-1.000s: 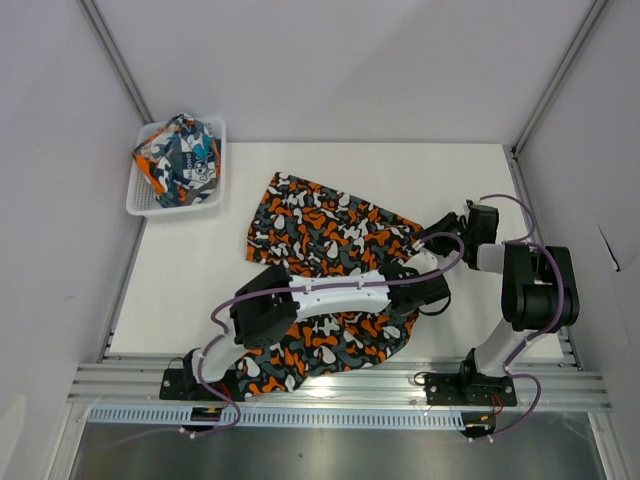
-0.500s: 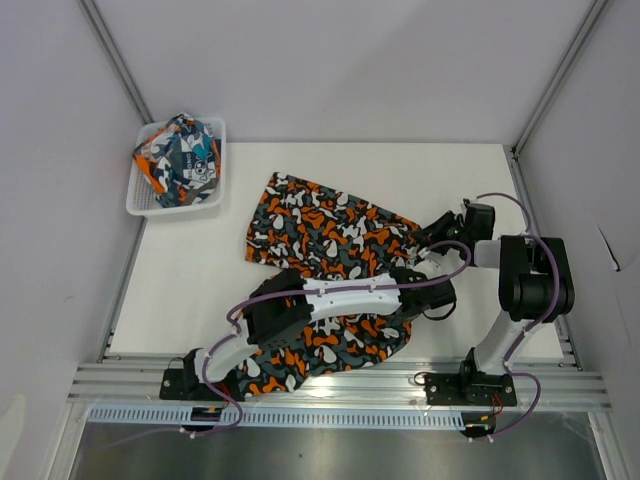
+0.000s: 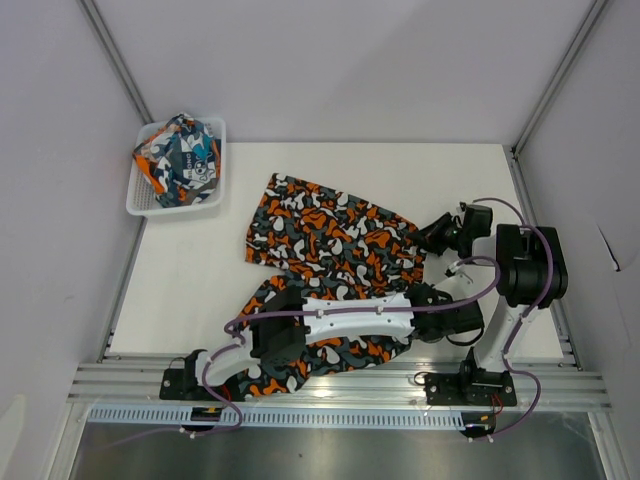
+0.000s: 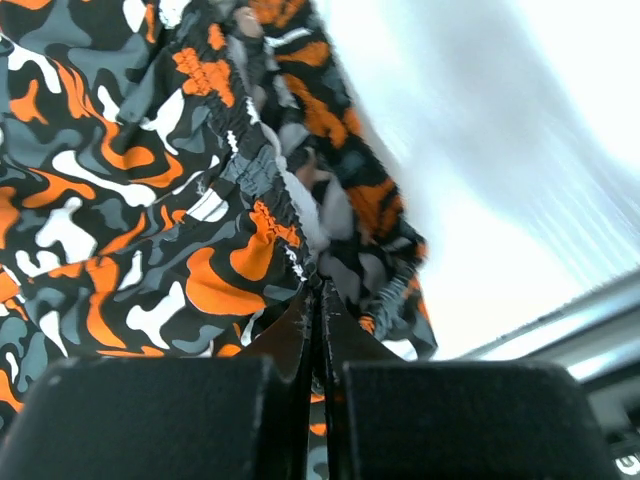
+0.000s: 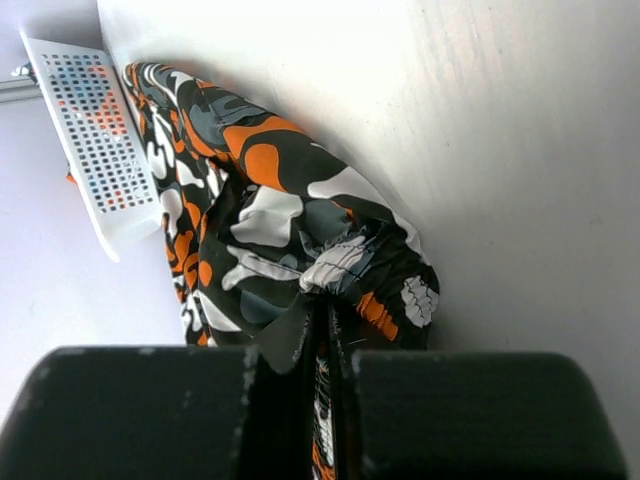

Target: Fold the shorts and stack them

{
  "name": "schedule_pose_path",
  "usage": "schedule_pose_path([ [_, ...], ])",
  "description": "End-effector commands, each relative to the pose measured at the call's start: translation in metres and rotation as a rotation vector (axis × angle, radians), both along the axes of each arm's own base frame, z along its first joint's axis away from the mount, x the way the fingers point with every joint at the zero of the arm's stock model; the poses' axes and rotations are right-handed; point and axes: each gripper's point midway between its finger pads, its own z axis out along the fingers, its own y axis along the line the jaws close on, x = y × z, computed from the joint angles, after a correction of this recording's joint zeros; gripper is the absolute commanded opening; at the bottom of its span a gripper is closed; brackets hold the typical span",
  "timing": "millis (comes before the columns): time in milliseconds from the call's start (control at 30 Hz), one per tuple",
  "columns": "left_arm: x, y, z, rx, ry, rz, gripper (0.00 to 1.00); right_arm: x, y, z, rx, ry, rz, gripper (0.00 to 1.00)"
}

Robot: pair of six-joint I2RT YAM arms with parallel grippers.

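I am pinching the camouflage shorts [image 3: 330, 235] with my left gripper [image 4: 318, 296] and right gripper [image 5: 322, 308], both clamped tight. Folding is barely starting; the graphic-print shorts [image 3: 185, 160] are sitting in the basket [image 3: 175, 209].

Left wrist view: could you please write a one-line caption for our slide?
Left gripper shut on the gathered elastic edge of the camouflage shorts, with the white table alongside.
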Motion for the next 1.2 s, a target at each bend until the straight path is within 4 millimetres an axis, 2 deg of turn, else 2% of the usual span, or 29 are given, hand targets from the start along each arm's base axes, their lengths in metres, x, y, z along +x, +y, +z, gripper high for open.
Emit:
schedule_pose_path([
  [0, -0.027, -0.007, 0.025, -0.019, 0.009, -0.08, 0.0, 0.031, -0.009, 0.024, 0.009, -0.114, -0.024, 0.03],
  [200, -0.058, -0.028, 0.005, -0.023, 0.044, -0.165, 0.0, 0.04, -0.014, 0.03, 0.033, -0.124, -0.01, 0.05],
  [333, -0.069, -0.046, -0.004, -0.064, 0.06, -0.207, 0.0, 0.043, -0.018, 0.029, 0.041, -0.127, 0.005, 0.05],
  [500, -0.081, -0.066, -0.01, -0.126, 0.101, -0.266, 0.0, 0.04, -0.021, 0.028, 0.03, -0.128, 0.011, 0.1],
  [533, -0.082, -0.071, -0.005, -0.153, 0.101, -0.278, 0.01, 0.04, -0.022, 0.029, 0.031, -0.129, 0.012, 0.11],
  [600, -0.085, -0.068, -0.009, -0.154, 0.109, -0.289, 0.09, 0.041, -0.024, 0.03, 0.032, -0.132, 0.009, 0.12],
  [633, -0.086, -0.073, -0.005, -0.185, 0.108, -0.299, 0.19, 0.041, -0.024, 0.031, 0.033, -0.136, 0.011, 0.12],
  [667, -0.089, -0.067, -0.007, -0.183, 0.126, -0.314, 0.29, 0.042, -0.026, 0.033, 0.033, -0.135, 0.008, 0.14],
  [700, -0.091, -0.071, -0.003, -0.212, 0.129, -0.324, 0.39, 0.042, -0.026, 0.033, 0.035, -0.135, 0.009, 0.16],
  [733, -0.093, -0.07, -0.001, -0.221, 0.138, -0.332, 0.46, 0.042, -0.026, 0.033, 0.036, -0.137, 0.016, 0.18],
  [767, -0.092, -0.067, 0.002, -0.225, 0.138, -0.329, 0.52, 0.042, -0.026, 0.033, 0.036, -0.136, 0.017, 0.28],
  [800, -0.092, -0.065, 0.002, -0.22, 0.135, -0.326, 0.57, 0.042, -0.027, 0.034, 0.036, -0.136, 0.017, 0.32],
  [833, -0.091, -0.063, 0.004, -0.22, 0.134, -0.318, 0.66, 0.042, -0.027, 0.034, 0.035, -0.138, 0.019, 0.34],
  [867, -0.09, -0.06, 0.004, -0.212, 0.129, -0.313, 0.69, 0.042, -0.027, 0.036, 0.036, -0.141, 0.021, 0.36],
  [933, -0.087, -0.053, 0.015, -0.219, 0.123, -0.302, 0.82, 0.042, -0.027, 0.038, 0.035, -0.145, 0.021, 0.41],
  [967, -0.087, -0.05, 0.02, -0.226, 0.121, -0.299, 0.84, 0.041, -0.027, 0.038, 0.036, -0.143, 0.022, 0.48],
  [1000, -0.084, -0.048, 0.04, -0.266, 0.114, -0.296, 0.85, 0.041, -0.026, 0.04, 0.039, -0.144, 0.026, 0.51],
  [1033, -0.084, -0.041, 0.039, -0.263, 0.116, -0.291, 0.88, 0.041, -0.026, 0.044, 0.035, -0.154, 0.027, 0.53],
  [1100, -0.08, -0.035, 0.06, -0.309, 0.103, -0.285, 0.9, 0.038, -0.026, 0.045, 0.03, -0.146, 0.028, 0.69],
  [1133, -0.078, -0.028, 0.079, -0.352, 0.095, -0.282, 0.93, 0.037, -0.027, 0.05, 0.021, -0.151, 0.026, 0.73],
  [1167, -0.078, -0.02, 0.082, -0.355, 0.098, -0.28, 0.93, 0.033, -0.027, 0.048, 0.012, -0.124, 0.026, 0.82],
])
